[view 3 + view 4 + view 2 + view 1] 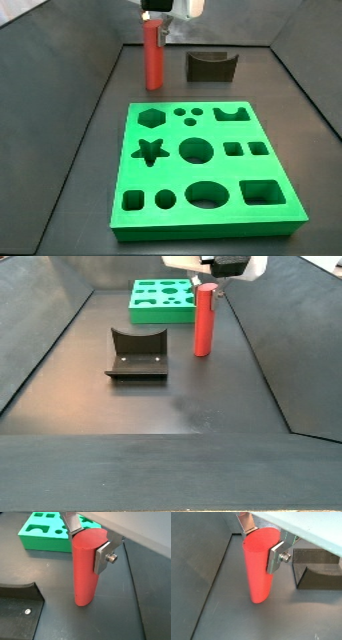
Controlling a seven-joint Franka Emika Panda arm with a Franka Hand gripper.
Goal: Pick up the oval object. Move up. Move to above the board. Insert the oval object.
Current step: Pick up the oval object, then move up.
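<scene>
The gripper [90, 544] is closed on the upper end of the oval object [85, 569], its silver finger plates pressed against opposite sides of the red peg near the top. The peg stands upright, its lower end on or barely above the dark floor [160, 406]; contact cannot be told. In a side view it stands near the floor's far edge, beside the fixture [209, 66] and beyond the far edge of the board [201, 170].

The step in hand appears to be the grasp giving way to the lift. Done well, the fingers [276, 556] keep a firm, square clamp so the long peg does not swing, and the rise goes straight up, high enough that the lower end clears the board's top before any sideways travel.
</scene>
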